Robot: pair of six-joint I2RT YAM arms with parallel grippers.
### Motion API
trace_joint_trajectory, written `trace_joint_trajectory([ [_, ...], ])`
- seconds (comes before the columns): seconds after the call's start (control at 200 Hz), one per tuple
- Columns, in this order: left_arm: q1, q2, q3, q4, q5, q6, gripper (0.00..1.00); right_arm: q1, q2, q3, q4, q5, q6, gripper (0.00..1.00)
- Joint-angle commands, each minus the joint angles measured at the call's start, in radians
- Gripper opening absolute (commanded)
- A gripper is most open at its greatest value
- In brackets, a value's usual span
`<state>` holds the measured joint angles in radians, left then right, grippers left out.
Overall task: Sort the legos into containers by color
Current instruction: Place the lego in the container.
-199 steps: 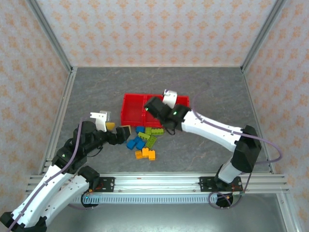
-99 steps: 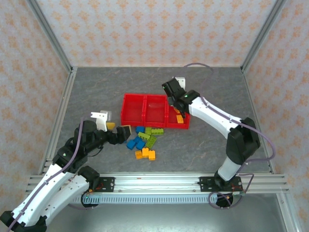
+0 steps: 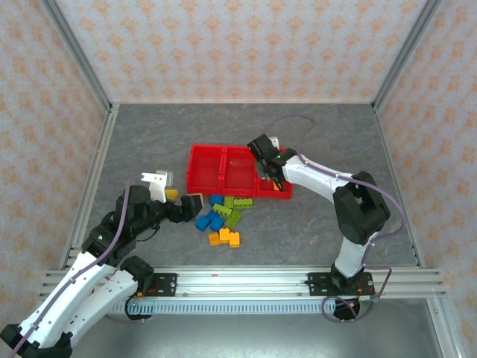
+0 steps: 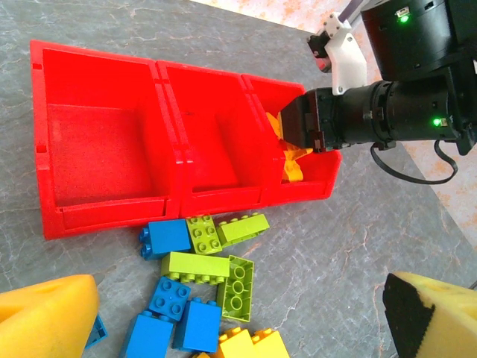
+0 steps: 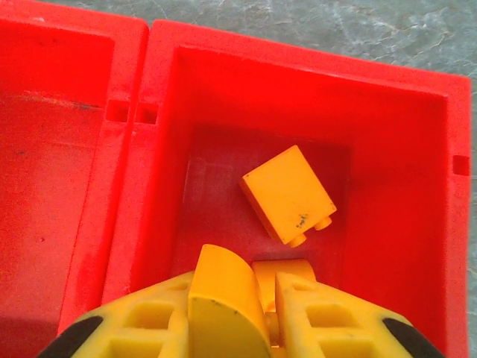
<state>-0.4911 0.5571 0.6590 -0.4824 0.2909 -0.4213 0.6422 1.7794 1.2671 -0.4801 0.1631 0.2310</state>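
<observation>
The containers are three joined compartments of one red tray (image 3: 205, 170) (image 4: 89, 149) (image 5: 141, 149). My right gripper (image 3: 270, 177) (image 4: 294, 142) (image 5: 264, 287) reaches down into the right-hand compartment, shut on an orange-yellow lego (image 5: 287, 272). Another orange-yellow lego (image 5: 287, 194) lies on that compartment's floor. The left and middle compartments look bare. Loose blue (image 4: 165, 237), lime green (image 4: 195, 265) and orange-yellow (image 3: 224, 237) legos lie piled in front of the tray. My left gripper (image 3: 184, 200) (image 4: 238, 321) hovers open at the pile's left side, holding nothing.
Grey stone-patterned tabletop (image 3: 313, 224) stretches to the right of the pile. Patterned walls and metal frame posts (image 3: 97, 97) enclose the work area. The right arm (image 3: 328, 183) stretches across the tray's right end.
My right gripper has lowered into the tray's right compartment with the orange-yellow lego. The left arm has stayed put.
</observation>
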Motion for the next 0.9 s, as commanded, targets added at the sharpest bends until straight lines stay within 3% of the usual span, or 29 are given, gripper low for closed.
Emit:
trace_joint_trajectory([
  [0.0,-0.009,0.008,0.01,0.001,0.017,0.004,0.99,-0.004,0.013,-0.016,0.018,-0.009,0.007,0.31],
  [0.295,-0.008,0.021,0.013,-0.002,0.014,0.006,0.99,-0.004,-0.013,0.019,-0.037,0.003,0.027,0.46],
  [0.656,-0.009,0.017,0.01,0.001,0.027,0.007,0.99,0.02,-0.14,0.09,-0.19,-0.121,0.129,0.5],
  [0.896,-0.009,0.021,0.009,0.004,0.037,0.009,0.99,0.117,-0.237,0.08,-0.247,-0.171,0.237,0.54],
])
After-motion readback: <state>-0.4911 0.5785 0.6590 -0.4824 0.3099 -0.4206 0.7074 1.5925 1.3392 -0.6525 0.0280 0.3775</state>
